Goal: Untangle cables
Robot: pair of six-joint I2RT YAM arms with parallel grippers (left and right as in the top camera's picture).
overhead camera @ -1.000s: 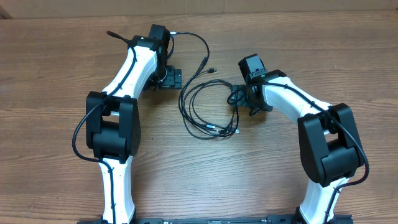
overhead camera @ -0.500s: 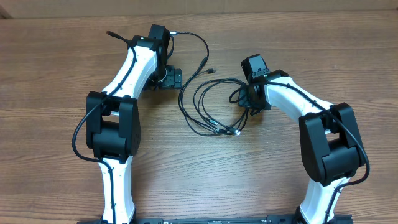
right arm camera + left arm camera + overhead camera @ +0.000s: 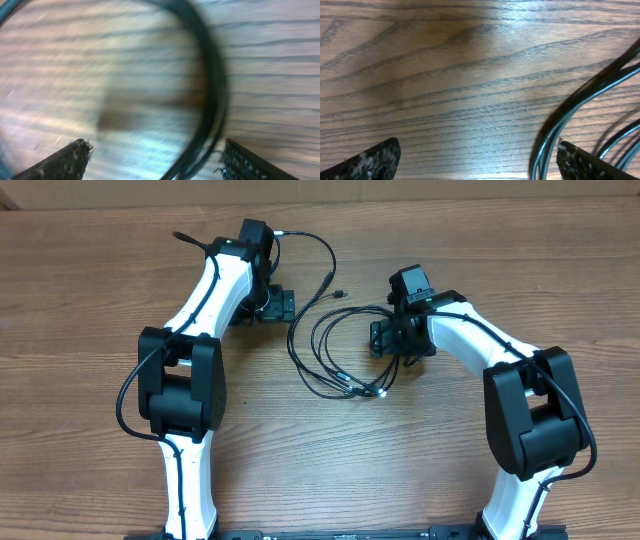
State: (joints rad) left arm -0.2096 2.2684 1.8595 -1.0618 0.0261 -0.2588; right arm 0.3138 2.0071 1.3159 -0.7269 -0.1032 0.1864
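Right end effector [image 3: 385, 338] reopened at the right edge of the cables [image 3: 318, 352] after a brief pinch, loops barely shifted, still tangled; left end effector [image 3: 281, 304] stood open.

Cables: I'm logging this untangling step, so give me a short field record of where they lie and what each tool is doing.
cables: overlapping loops lying on the table, between the two arms
left tool: open, low over the wood, strands beside one finger
right tool: open, a loop passing between its fingers, not clamped
held: nothing
task state: cables not yet separated
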